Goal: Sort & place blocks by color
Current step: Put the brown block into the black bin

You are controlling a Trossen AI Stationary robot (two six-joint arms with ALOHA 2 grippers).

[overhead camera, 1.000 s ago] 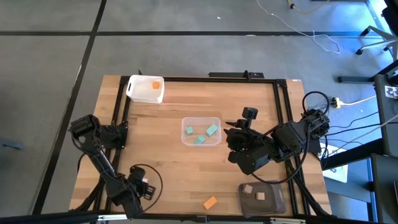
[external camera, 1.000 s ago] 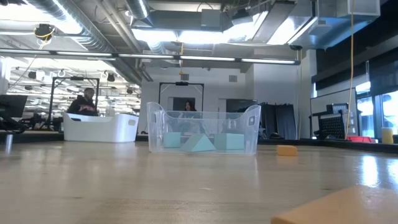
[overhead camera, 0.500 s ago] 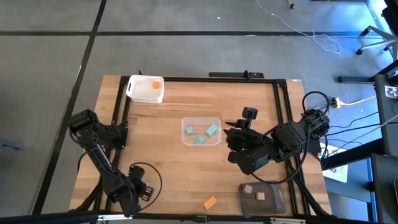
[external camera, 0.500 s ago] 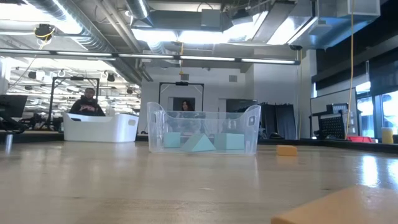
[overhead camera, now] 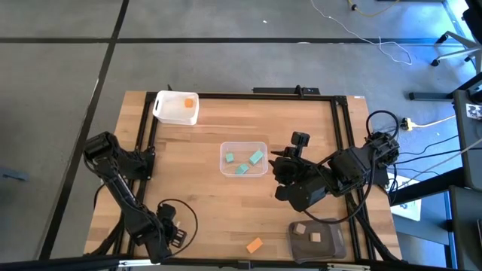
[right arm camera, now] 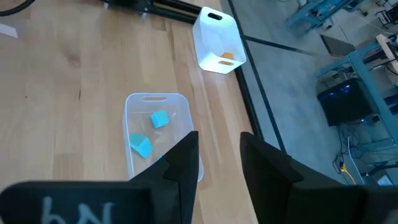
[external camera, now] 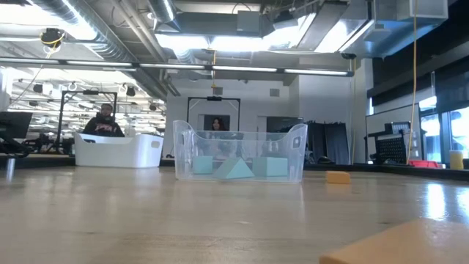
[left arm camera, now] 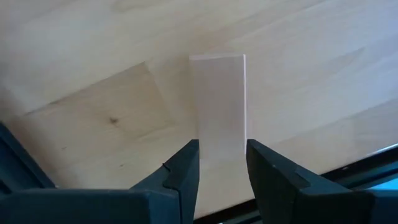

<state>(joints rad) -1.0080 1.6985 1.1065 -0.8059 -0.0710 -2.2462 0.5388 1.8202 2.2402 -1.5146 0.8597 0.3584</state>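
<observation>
Down at the near left corner of the wooden table [overhead camera: 203, 150], the left gripper [left arm camera: 221, 163] has its two dark fingers [left arm camera: 184, 168] pressed against the sides of a pale tan block [left arm camera: 219, 102]. The block stands lengthwise between them and reaches out past the fingertips over the bare wood, so this gripper is holding the block.

Well apart from that gripper, toward the table's middle, a clear tub [overhead camera: 243, 159] holds three teal blocks [overhead camera: 257, 157]. Farther off still, at the far left corner, a white tub [overhead camera: 176, 108] holds one orange block [overhead camera: 189, 102]. A second orange block [overhead camera: 254, 245] lies loose on the wood to the right of the left gripper, near the front edge, with a dark grey tub [overhead camera: 316, 238] beyond it holding two tan blocks [overhead camera: 315, 237].

The right gripper [right arm camera: 219, 163] hangs above the table just right of the clear tub. Its fingers stand a narrow gap apart with nothing between them.
</observation>
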